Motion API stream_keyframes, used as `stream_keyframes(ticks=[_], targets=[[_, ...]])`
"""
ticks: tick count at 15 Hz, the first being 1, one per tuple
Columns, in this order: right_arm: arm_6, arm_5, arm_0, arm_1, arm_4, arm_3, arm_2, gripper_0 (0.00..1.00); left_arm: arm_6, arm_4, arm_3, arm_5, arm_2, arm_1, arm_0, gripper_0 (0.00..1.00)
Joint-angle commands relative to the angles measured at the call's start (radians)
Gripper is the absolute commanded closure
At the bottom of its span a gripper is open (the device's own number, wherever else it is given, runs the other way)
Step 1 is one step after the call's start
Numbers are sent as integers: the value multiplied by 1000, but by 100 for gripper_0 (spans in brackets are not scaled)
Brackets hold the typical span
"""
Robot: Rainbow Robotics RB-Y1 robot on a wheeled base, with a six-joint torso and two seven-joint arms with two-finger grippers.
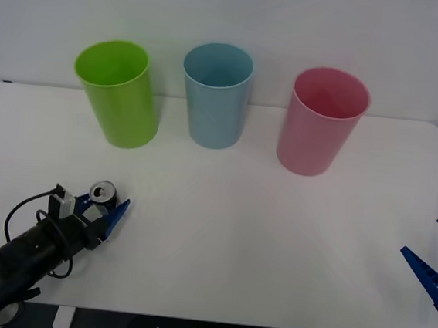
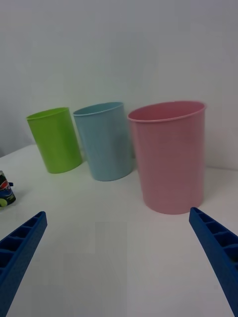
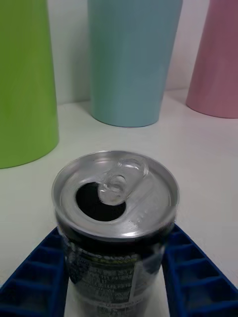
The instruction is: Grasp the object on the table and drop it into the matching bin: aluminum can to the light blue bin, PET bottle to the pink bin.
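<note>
The aluminum can (image 1: 104, 194) stands upright on the tabletop (image 1: 274, 239) at the near left, its silver top and open pull-tab mouth facing up. The left gripper (image 1: 108, 209) has its blue fingers (image 3: 34, 282) on either side of the can's dark body; in the left wrist view they press against it or sit just beside it, low on its sides, so the grasp looks closed or all but closed. The can's base appears to rest on the tabletop, so the step in hand is the grasp itself, with the lift not yet done.

At the far side stand three bins in a row: the lime green bin (image 1: 117, 92) on the left, the light blue bin (image 1: 216, 94) in the middle, the pink bin (image 1: 320, 119) on the right. The right gripper (image 1: 434, 266) waits at the near right edge, fingers spread wide and holding nothing.

The next move likely calls for a firm squeeze, a lift clear of the tabletop high enough to pass over a rim, then a carry far and rightward, past the green bin, to above the light blue bin's mouth before letting go. The green bin is the nearest, so drifting short is the risk.
</note>
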Motion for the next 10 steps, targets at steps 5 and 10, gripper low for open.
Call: stream_keyframes(ticks=[5,10], targets=[[0,0,0,0,0,0,0,0,6,10,0,0,1,0,0,100],[0,0,0,0,0,0,0,0,26,37,-51,-9,1,1,11,100]])
